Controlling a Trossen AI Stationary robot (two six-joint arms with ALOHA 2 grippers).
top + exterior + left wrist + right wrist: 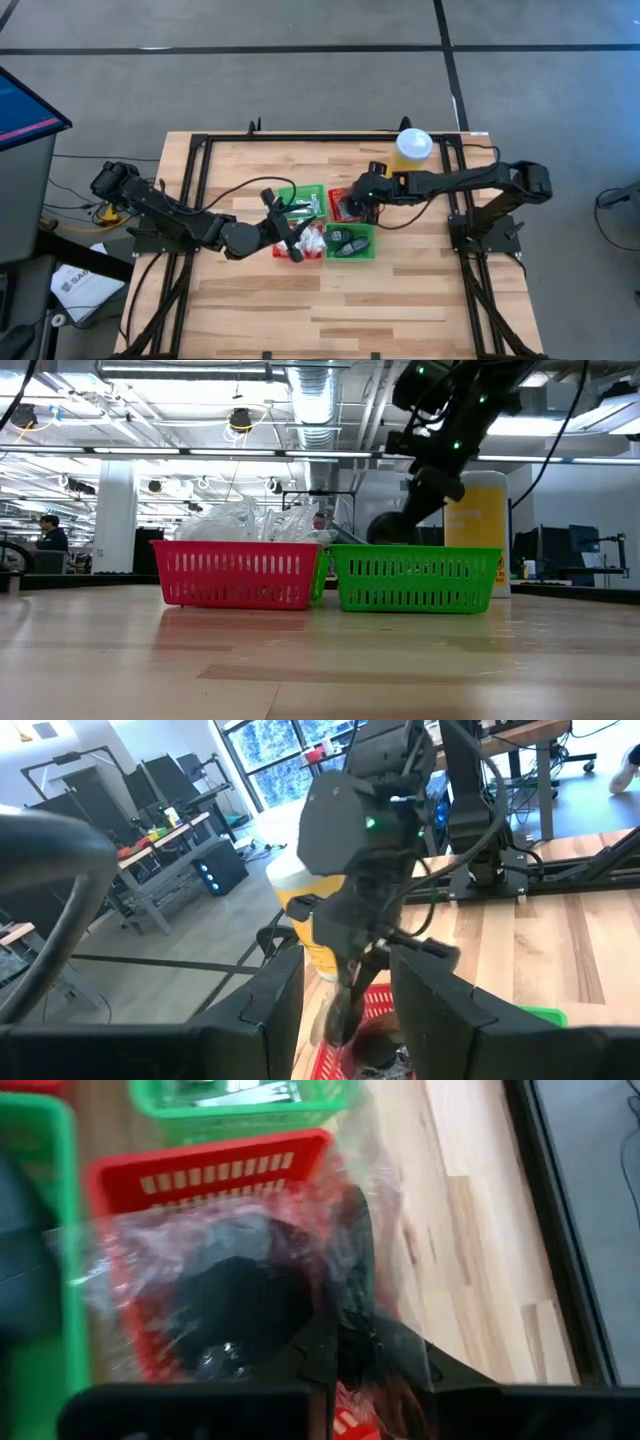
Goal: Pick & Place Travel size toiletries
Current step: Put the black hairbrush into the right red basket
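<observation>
Four mesh baskets are seen clustered at the centre of the high view. The upper-left green basket [301,200] holds thin silvery-white tubes [303,208]. The lower-left red basket [297,244] is filled with white puffy packets [310,240]. The lower-right green basket [351,243] holds dark grey oval items [347,241]. In the upper-right red basket [215,1165], a wrapped disc [240,1295] is seen under crinkled clear plastic. The right gripper [352,1305] is lowered over that basket, its fingers drawn narrow on the disc's clear wrap. The left gripper [284,229] is placed above the packets, its fingers [275,1010] held partly apart with nothing seen between them. A tall yellow cup [411,150] is stood just above and right of the baskets.
</observation>
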